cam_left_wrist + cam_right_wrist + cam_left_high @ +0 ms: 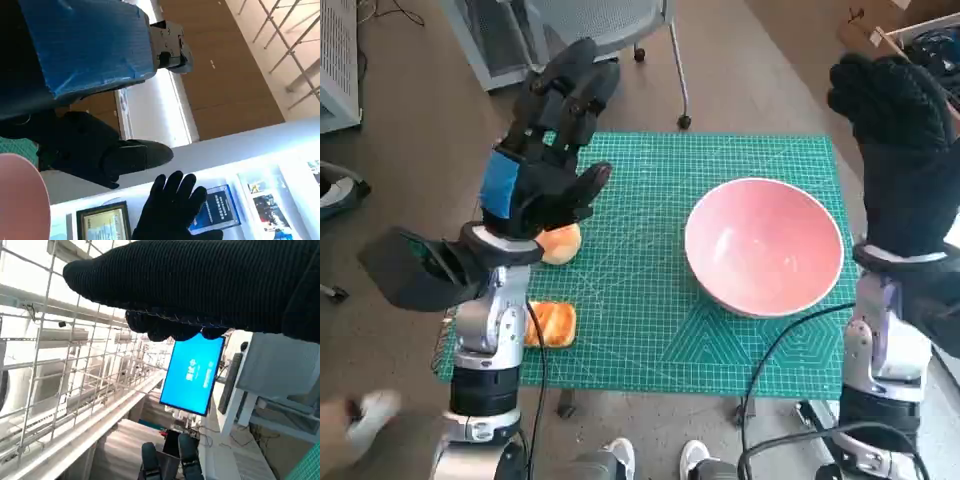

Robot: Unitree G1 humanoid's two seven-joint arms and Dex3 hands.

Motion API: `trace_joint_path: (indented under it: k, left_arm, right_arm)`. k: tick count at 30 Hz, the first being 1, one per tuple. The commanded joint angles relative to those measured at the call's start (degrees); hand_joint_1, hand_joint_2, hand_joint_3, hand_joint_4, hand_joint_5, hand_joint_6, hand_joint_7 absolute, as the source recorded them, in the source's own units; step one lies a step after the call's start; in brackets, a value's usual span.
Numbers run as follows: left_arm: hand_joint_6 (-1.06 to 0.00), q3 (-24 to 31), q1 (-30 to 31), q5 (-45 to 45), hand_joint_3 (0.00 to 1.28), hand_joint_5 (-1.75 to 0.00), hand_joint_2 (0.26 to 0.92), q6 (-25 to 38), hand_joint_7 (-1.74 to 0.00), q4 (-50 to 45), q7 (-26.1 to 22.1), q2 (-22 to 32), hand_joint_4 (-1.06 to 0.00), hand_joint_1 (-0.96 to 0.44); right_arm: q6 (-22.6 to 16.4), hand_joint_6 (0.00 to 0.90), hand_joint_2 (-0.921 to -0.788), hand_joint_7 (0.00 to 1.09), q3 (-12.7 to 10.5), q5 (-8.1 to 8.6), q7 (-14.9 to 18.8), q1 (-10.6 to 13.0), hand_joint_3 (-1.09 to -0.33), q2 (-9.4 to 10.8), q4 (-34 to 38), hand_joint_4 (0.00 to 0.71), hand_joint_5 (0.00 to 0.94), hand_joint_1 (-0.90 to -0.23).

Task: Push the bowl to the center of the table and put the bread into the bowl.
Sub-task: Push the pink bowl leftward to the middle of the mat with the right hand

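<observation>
Left hand (548,150), blue tape across its back, hangs raised over the left part of the green mat (650,340) with its fingers spread and nothing in them. Right hand (900,130), in its black glove, is lifted beyond the tabletop's right edge, fingers loosely apart and empty. One bread (560,243) lies on the mat directly under the left hand, partly hidden by it; a second bread (552,324) sits nearer the robot, beside the left forearm. Pink bowl (764,245) rests on the mat's right half, well apart from both breads. White writing on the blue screen (192,374) in the right wrist view is too small to read.
</observation>
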Motion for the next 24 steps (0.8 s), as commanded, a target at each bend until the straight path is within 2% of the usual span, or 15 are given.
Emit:
trace_joint_path:
  k: [1,24]
  left_arm:
    - [0.0,0.1,0.0,-0.1,0.49,-0.29,0.833,-0.1,-0.53,-0.7,-0.1,0.3,0.0,-0.47]
    - [0.0,0.3,-0.6,-0.4,0.51,-0.31,0.821,-0.6,-0.54,0.8,-0.8,0.2,0.0,-0.46]
  right_arm:
    - [0.3,0.253,-0.921,0.45,0.4,-0.46,-0.2,1.0,-0.554,0.4,0.4,0.364,0.002,-0.486]
    - [1.6,0.234,-0.921,0.46,0.6,-1.0,-1.3,2.0,-0.556,0.3,-1.1,0.364,0.001,-0.501]
